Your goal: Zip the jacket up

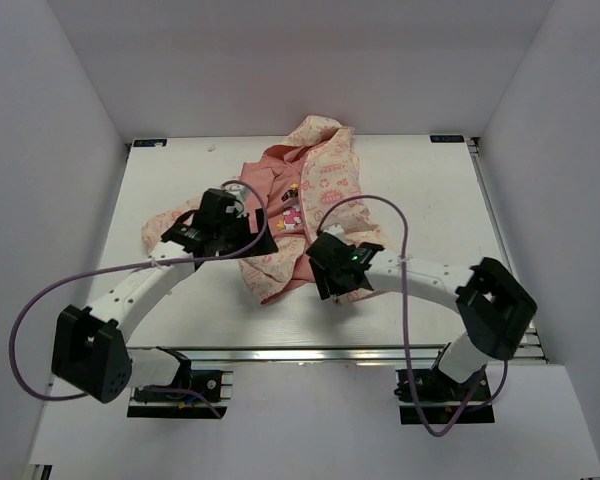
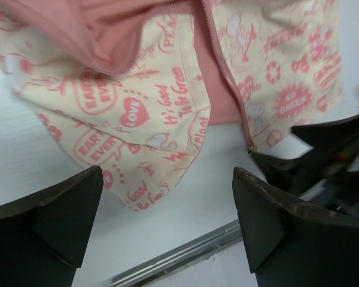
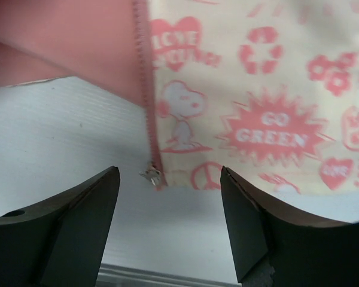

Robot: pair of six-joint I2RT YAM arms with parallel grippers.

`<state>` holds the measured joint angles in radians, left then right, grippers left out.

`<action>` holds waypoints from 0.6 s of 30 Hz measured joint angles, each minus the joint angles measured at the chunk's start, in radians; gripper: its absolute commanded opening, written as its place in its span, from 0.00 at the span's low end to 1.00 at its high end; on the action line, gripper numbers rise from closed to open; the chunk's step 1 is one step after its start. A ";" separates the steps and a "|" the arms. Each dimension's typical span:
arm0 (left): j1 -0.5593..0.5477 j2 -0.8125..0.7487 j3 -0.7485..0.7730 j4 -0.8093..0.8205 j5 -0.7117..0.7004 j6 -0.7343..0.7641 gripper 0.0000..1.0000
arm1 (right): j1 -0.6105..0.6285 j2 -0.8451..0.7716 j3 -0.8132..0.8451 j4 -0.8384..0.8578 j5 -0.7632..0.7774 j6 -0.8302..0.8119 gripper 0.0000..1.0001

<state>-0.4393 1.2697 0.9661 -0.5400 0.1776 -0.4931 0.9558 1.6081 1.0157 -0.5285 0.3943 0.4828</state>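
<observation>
**A:** Where is the jacket from your side?

**B:** I see the jacket [image 1: 315,175] lying rumpled on the white desk [image 1: 430,200], its front open, just beyond both arms. The cloth is cream, printed with pink hearts and lettering, and the lining [image 3: 72,48] is salmon with a colourful cartoon motif.

**A:** And the zipper?

**B:** My right wrist view has the pink zipper [image 3: 142,78] running down one front edge. Its teeth are fine, and it ends in a small silvery piece [image 3: 151,174] at the hem.

**A:** What about the jaws?

**B:** The right jaws are spread wide and grip nothing, with dark wedge-shaped fingers either side of that zipper end. The left jaws are even wider and empty, over the other front panel [image 2: 137,119] with its rounded corner.
</observation>
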 measured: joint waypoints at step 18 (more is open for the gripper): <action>-0.301 0.552 0.339 -0.098 -0.331 0.178 0.67 | -0.338 -0.409 -0.237 0.008 -0.296 0.055 0.89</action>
<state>-0.7403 1.8214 1.3048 -0.6384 -0.1532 -0.3149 0.6178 1.1988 0.7792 -0.5209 0.0982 0.5377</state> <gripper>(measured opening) 0.875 0.893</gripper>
